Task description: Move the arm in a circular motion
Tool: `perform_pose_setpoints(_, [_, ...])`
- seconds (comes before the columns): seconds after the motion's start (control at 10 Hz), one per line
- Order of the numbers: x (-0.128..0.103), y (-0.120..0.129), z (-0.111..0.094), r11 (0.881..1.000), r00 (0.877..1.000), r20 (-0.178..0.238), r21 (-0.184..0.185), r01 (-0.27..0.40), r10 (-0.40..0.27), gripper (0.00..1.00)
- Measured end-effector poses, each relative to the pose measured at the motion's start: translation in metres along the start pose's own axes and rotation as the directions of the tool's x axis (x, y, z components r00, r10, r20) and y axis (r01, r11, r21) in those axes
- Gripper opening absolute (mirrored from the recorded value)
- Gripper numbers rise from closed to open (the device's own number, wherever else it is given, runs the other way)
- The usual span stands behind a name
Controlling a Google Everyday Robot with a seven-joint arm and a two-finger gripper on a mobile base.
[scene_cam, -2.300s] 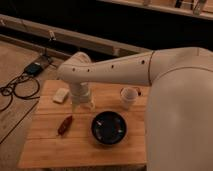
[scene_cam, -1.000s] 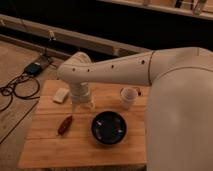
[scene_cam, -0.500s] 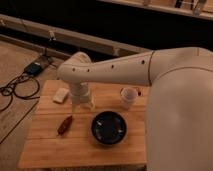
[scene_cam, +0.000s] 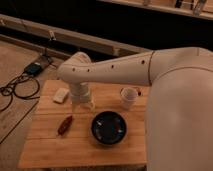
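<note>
The arm (scene_cam: 125,70), glossy cream-white with dark screw holes, reaches from the right across the camera view to a rounded elbow at upper left. From there its ribbed wrist (scene_cam: 80,92) bends down toward the wooden table (scene_cam: 50,150). The gripper (scene_cam: 83,105) hangs at the wrist's lower end, well above the back left part of the tabletop, its two open fingers showing below the wrist.
On the table are a white cup (scene_cam: 129,96), a dark round bowl (scene_cam: 108,128), a reddish-brown object (scene_cam: 65,125) and a small white block (scene_cam: 61,95). Cables and a dark box (scene_cam: 33,68) lie on the floor at left. A low ledge runs behind.
</note>
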Motion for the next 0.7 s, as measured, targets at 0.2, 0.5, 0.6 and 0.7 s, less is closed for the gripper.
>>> perform_pose_setpoints(0.2, [0.0,0.0,0.0,1.0,1.0,0.0,0.0,0.0,0.0,0.65])
perform_pose_setpoints(0.5, [0.0001,0.0,0.0001,1.0,1.0,0.0,0.0,0.0,0.0,0.65])
perform_pose_setpoints(0.6, [0.0004,-0.0001,0.0003,1.0,1.0,-0.001,0.001,0.001,-0.001,0.65])
perform_pose_setpoints(0.7, [0.0066,0.0014,0.002,1.0,1.0,-0.008,-0.003,0.01,-0.01,0.65])
